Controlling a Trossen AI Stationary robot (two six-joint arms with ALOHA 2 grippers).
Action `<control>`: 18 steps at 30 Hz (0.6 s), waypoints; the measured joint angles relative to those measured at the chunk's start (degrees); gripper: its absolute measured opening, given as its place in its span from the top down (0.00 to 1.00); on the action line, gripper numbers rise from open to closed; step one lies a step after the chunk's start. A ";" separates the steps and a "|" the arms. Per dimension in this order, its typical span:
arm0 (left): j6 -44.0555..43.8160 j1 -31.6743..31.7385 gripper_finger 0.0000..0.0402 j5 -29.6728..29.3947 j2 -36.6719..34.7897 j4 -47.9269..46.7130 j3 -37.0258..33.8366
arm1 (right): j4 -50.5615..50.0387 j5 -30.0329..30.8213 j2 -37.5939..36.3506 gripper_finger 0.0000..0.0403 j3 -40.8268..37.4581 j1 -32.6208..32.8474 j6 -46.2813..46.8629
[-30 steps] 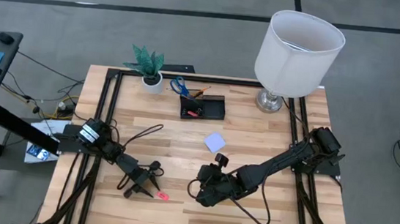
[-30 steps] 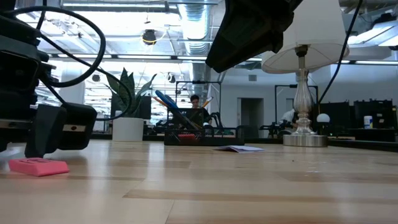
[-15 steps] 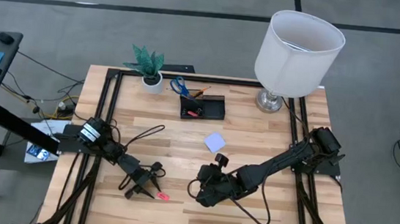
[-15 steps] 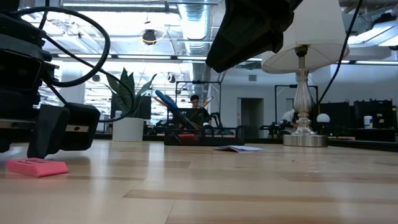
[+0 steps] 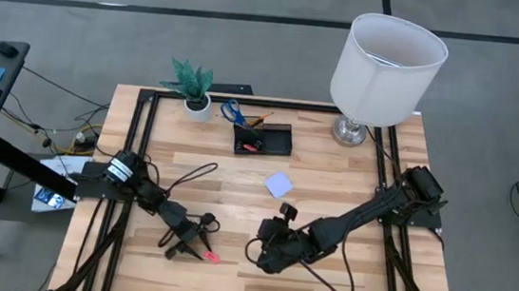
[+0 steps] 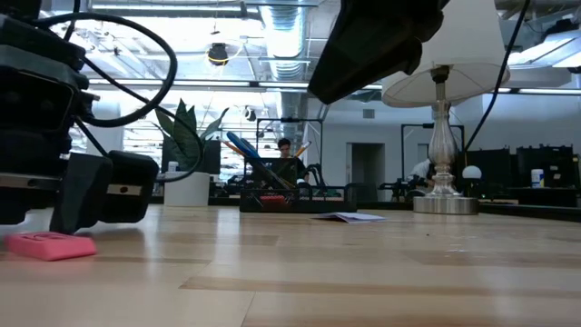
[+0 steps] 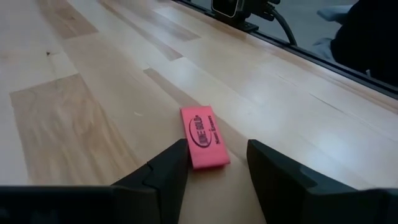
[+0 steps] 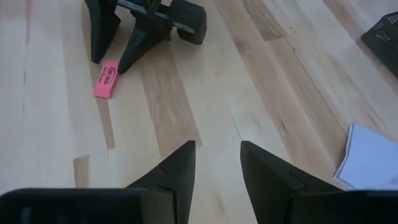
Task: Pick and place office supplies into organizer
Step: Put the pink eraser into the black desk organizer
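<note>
The small pink rectangular eraser (image 7: 204, 136) lies flat on the pale wooden table (image 5: 352, 178), near the front edge on the left side, well apart from the small black rectangular desk organizer (image 5: 262, 140) at the far middle. Over the last second the left gripper (image 5: 200, 246) has crept forward toward it: in the high view its tip now sits right at the eraser (image 5: 213, 255), and in the low view the dark gripper body (image 6: 86, 186) has slid closer above the pink block (image 6: 50, 245). In the left wrist view the fingers (image 7: 163, 169) stand partly open, with the near end of the eraser between their tips; nothing is pinched yet. I judge this the final approach before closing, so the pick looks imminent but not made.

The right gripper (image 8: 214, 162) waits low over the table's middle front, unchanged, its fingers partly apart and holding nothing. The pale lavender square note pad (image 5: 279, 185) still lies loose on the table between it and the organizer, where blue-handled scissors (image 5: 232, 111) already stand.
</note>
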 joint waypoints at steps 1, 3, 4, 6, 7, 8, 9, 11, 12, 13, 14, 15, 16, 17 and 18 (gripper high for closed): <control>0.03 0.20 0.59 0.38 0.00 -0.51 0.38 | -0.03 0.00 0.00 0.70 0.00 0.12 0.00; 0.09 0.55 0.59 1.15 0.00 -1.41 1.17 | -0.27 0.01 0.00 0.70 0.00 0.35 0.00; 0.12 0.69 0.59 1.54 -0.02 -2.06 1.58 | -0.34 0.00 0.00 0.69 0.00 0.39 0.02; 0.56 0.94 0.59 2.02 -0.02 -2.59 2.17 | -0.72 0.02 0.00 0.69 0.00 0.53 0.17; 0.75 1.03 0.59 2.21 -0.02 -2.78 2.41 | -0.72 0.03 0.00 0.70 0.00 0.62 0.33; 0.99 1.18 0.59 2.33 -0.02 -3.09 2.64 | -0.70 0.04 0.00 0.70 0.00 0.68 0.33; 1.04 1.29 0.59 2.46 -0.02 -3.24 2.83 | -0.66 0.02 0.00 0.70 0.00 0.70 0.33; 1.11 1.44 0.59 2.56 -0.02 -3.53 3.11 | -0.70 0.02 0.00 0.69 0.00 0.72 0.46; 1.22 1.52 0.59 2.57 -0.02 -3.73 3.23 | -0.68 0.02 0.00 0.69 0.00 0.76 0.46; 1.36 1.56 0.59 2.58 -0.02 -3.81 3.35 | -0.68 0.04 0.00 0.69 0.00 0.77 0.48; 1.41 1.56 0.59 2.59 -0.02 -3.84 3.47 | -0.68 0.04 0.00 0.70 0.00 0.75 0.48; 1.46 1.56 0.59 2.57 -0.02 -3.90 3.60 | -0.68 0.04 0.00 0.70 0.00 0.74 0.48; 1.58 1.56 0.59 2.57 -0.02 -4.01 3.78 | -0.68 0.04 0.00 0.70 0.00 0.74 0.48; 1.70 1.56 0.59 2.57 0.00 -4.08 3.93 | -0.68 0.04 0.00 0.69 0.00 0.74 0.48; 1.94 1.58 0.59 2.55 0.00 -4.17 4.09 | -0.68 0.04 0.00 0.69 0.00 0.74 0.48</control>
